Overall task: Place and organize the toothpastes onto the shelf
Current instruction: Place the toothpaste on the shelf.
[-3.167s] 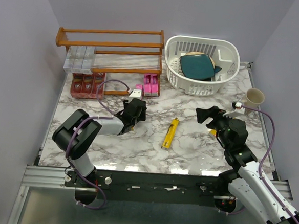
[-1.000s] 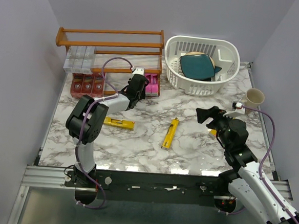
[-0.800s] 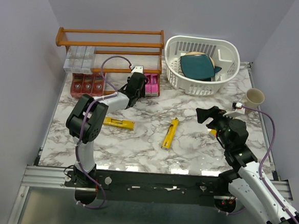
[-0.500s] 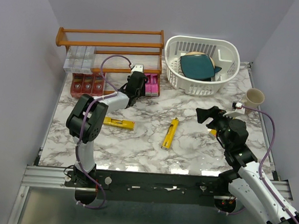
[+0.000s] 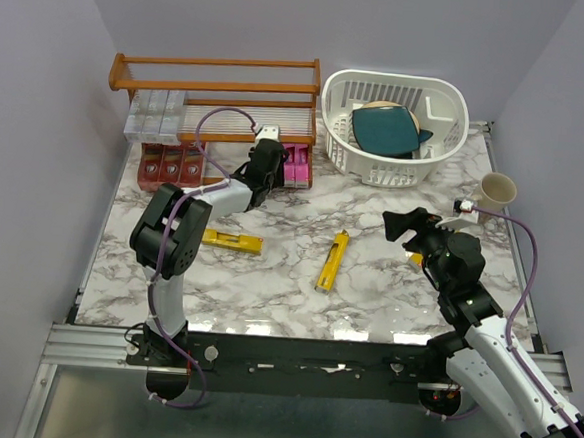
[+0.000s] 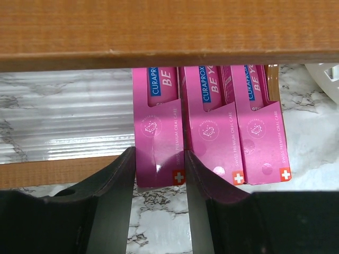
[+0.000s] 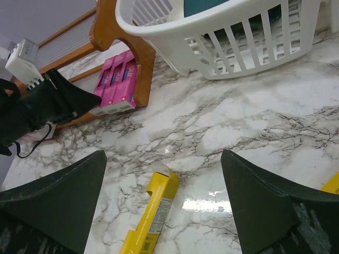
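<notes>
My left gripper (image 5: pixel 269 165) is at the front of the orange-brown shelf (image 5: pixel 214 68). Its jaws are closed against both sides of a pink toothpaste (image 6: pixel 159 132) lying in the lower tier, just left of two more pink toothpastes (image 6: pixel 209 132). Red toothpastes (image 5: pixel 171 163) sit at the lower left and silver-grey ones (image 5: pixel 156 112) on the clear slats. Two yellow toothpastes (image 5: pixel 232 241) (image 5: pixel 332 261) lie on the marble table. My right gripper (image 7: pixel 163 159) is wide open and empty above the table, near the yellow toothpaste (image 7: pixel 153 217).
A white slotted basket (image 5: pixel 394 126) holding dark teal items stands right of the shelf. A beige cup (image 5: pixel 496 190) stands at the right edge. Another yellow piece (image 7: pixel 331 185) lies beside my right gripper. The shelf's wooden rail (image 6: pixel 169 32) hangs just over the left gripper.
My left gripper has moved from the table up to the shelf front, where the pink toothpaste already lay, then crept slightly further in. A yellow toothpaste now shows where the arm was. The right arm is still.
</notes>
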Controlling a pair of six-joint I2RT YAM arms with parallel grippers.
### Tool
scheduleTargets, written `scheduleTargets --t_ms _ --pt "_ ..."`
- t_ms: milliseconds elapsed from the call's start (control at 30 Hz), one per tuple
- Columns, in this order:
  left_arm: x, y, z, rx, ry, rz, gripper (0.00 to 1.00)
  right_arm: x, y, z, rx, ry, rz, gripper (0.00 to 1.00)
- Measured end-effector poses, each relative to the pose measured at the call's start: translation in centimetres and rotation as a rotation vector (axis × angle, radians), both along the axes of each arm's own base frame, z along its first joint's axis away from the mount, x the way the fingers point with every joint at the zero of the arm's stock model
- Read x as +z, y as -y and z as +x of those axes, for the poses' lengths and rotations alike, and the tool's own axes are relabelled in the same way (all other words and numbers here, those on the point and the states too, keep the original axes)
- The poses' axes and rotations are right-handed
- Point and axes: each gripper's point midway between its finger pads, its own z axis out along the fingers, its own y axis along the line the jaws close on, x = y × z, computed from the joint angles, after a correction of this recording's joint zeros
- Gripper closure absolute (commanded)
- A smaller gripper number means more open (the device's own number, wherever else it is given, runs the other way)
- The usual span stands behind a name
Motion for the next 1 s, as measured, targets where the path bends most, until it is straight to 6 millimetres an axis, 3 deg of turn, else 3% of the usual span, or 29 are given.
scheduleTargets --t_ms 600,867,1000 --pt "0.2 0.1 -0.1 -0.01 0.001 -0.038 0.35 0.0 0.0 0.0 0.0 0.001 0.0 0.03" --pt "2.2 0.3 -0.9 -0.024 0.031 -0.078 0.3 0.0 0.0 0.0 0.0 0.002 0.0 0.03" --pt "3.6 0.1 -1.5 -0.019 0.049 -0.099 0.21 0.1 0.0 0.0 0.001 0.005 0.001 0.03"
